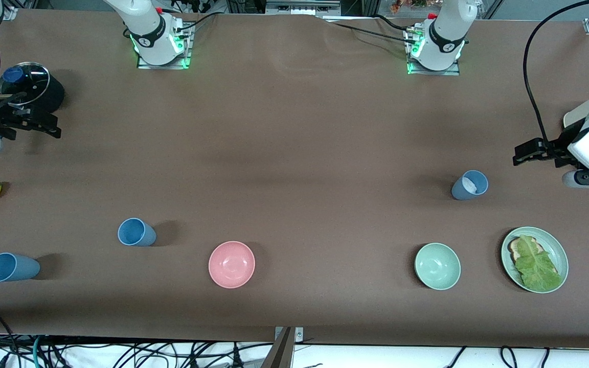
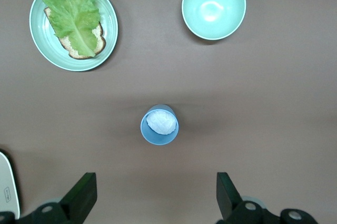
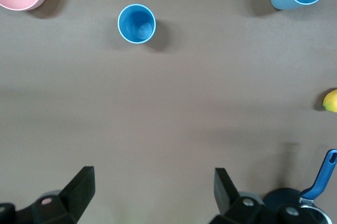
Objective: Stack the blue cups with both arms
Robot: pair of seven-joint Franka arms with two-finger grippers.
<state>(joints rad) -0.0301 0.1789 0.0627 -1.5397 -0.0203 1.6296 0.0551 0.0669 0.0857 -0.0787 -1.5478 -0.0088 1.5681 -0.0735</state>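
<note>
Three blue cups upright on the tabletop (image 1: 294, 128), two (image 1: 136, 232) (image 1: 12, 267) toward the right arm's end, slate-blue cup (image 1: 469, 185) holding something white toward the left arm's, left end effector (image 2: 155, 195) spread above it, right end effector (image 3: 152, 192) spread over bare tabletop.

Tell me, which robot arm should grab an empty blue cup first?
The right one, probably. Its open right gripper hangs at the table end where both empty blue cups stand. The left gripper is nearest a blue cup with something white inside.
</note>
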